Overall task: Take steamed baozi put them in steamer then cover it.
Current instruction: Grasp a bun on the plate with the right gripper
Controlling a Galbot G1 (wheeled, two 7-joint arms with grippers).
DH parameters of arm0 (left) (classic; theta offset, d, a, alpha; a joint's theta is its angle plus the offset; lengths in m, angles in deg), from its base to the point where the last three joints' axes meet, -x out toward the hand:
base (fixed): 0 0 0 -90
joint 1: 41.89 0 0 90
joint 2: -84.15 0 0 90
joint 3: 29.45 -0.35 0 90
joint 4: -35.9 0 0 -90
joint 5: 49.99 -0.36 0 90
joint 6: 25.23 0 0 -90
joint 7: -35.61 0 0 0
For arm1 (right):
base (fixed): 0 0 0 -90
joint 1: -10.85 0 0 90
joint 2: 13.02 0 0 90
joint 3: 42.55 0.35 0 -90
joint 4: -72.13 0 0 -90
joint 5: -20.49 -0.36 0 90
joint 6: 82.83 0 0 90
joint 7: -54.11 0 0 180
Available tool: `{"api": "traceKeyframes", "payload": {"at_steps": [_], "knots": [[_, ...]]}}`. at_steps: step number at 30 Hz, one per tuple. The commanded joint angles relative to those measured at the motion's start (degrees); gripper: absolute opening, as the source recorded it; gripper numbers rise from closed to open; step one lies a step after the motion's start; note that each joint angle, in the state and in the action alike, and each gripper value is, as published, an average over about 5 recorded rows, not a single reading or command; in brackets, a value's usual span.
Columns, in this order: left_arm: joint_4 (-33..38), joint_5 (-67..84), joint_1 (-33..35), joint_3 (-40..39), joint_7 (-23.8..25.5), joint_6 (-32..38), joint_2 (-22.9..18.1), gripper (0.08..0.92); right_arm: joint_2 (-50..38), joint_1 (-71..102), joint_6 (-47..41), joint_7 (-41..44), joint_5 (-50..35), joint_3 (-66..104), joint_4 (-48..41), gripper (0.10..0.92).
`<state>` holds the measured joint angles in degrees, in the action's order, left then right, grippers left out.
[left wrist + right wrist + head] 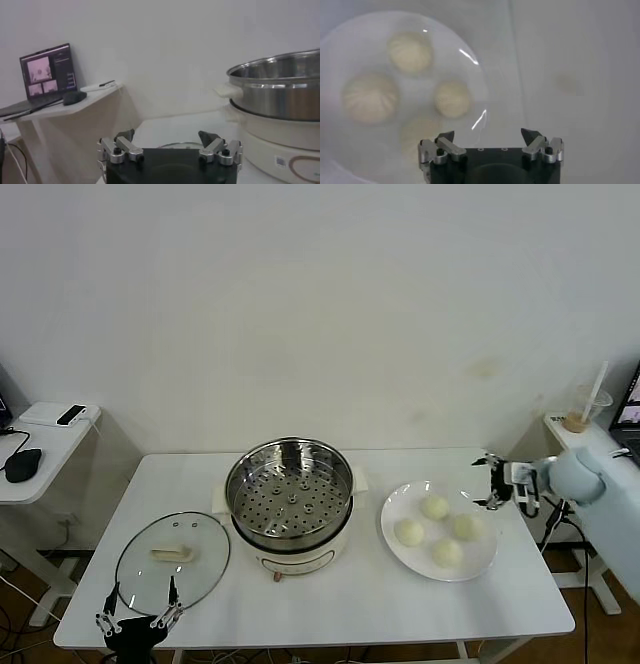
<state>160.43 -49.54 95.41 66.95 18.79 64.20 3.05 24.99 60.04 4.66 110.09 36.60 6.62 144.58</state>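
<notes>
while both grippers gape empty, only the head view shows the whole cover (173,561) beside the steamer (290,494).

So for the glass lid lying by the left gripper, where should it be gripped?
Probably by the cream handle at the centre of the cover, coming straight down from above. The lid lies flat on the table with the handle facing up, and the rim sits too low to pinch. The left gripper, open, hovers at its near edge.

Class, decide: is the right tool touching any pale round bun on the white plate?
Apart. The head view shows the open right tool off the white plate's edge, clear of the pale round buns.
</notes>
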Motion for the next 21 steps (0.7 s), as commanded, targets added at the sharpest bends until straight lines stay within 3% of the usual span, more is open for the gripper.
{"api": "traceKeyframes", "payload": {"at_steps": [1,21], "knots": [[0.06,0.21,-0.06,1.21,0.10,-0.13,-0.04,0.823,8.02,-17.87,0.21,9.63,-2.02,-22.72,-14.63,0.823],[-0.47,-0.49,0.19,3.20,0.45,0.61,-0.03,0.823,15.45,-15.72,-0.37,6.21,0.97,-21.90,-22.88,0.823]]}}
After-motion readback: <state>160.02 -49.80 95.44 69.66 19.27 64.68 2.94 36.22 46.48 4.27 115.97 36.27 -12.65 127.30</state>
